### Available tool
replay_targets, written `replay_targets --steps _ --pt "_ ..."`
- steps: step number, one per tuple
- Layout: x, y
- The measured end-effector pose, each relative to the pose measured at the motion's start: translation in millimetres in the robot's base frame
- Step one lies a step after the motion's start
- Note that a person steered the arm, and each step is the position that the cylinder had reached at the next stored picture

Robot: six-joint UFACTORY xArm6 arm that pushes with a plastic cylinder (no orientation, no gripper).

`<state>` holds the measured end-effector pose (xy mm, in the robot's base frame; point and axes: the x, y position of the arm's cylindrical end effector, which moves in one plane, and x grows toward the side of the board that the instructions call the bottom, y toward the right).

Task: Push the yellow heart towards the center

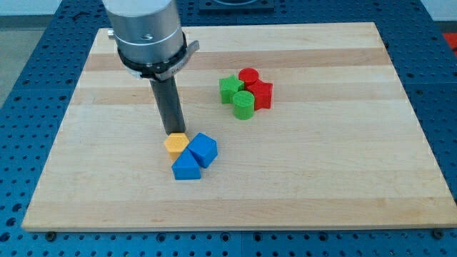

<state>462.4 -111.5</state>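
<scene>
Yellow block point(176, 144) (heart unclear) touching tool point(173, 133).

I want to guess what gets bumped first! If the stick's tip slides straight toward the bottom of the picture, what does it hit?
My tip sits right at the top edge of the yellow block, so that comes first. The two blue blocks lie just beyond it. Exact contact is hard to judge from one view.
</scene>
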Motion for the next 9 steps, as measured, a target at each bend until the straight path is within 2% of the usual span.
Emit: replay_targets --steps 1,6,7,8,9 --pt "-34 -29" --pt "-245 -41" --pt "-251 -70" --pt "-235 -76" --pt "-223 -38"
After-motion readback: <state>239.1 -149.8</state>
